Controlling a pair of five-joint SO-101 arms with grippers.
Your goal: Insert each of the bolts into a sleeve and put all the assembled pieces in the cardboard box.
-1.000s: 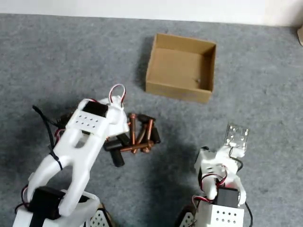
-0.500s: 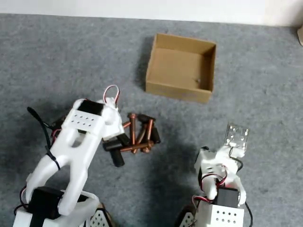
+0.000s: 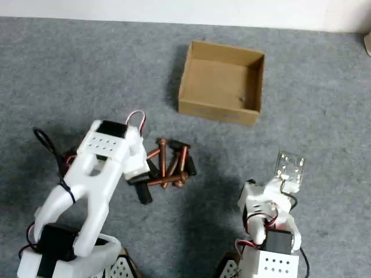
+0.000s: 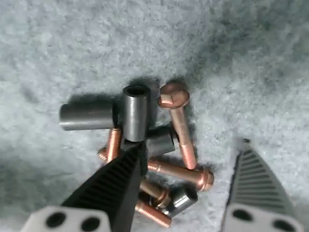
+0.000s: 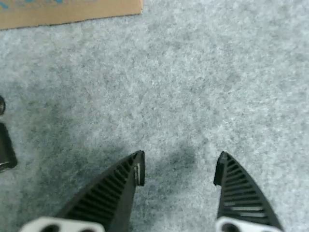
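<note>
A pile of copper bolts (image 3: 164,162) and dark sleeves (image 3: 142,193) lies on the grey carpet in front of the cardboard box (image 3: 194,106), which holds nothing. My left arm (image 3: 110,153) hangs over the pile's left side. In the left wrist view my left gripper (image 4: 193,147) is open above the pile, one fingertip (image 4: 137,154) close to a sleeve (image 4: 134,111) that leans on another sleeve (image 4: 87,117). A bolt (image 4: 179,123) lies between the fingers. My right gripper (image 5: 181,166) is open over bare carpet, right of the pile.
The cardboard box's outer wall (image 5: 72,9) edges the right wrist view, and a dark sleeve (image 5: 5,150) of the pile shows at its side. My right arm (image 3: 269,202) sits low at the near right. Carpet spreads around the pile and the box.
My left arm has drawn back to the left and toward its base, uncovering more of the pile. The right arm has kept still.
</note>
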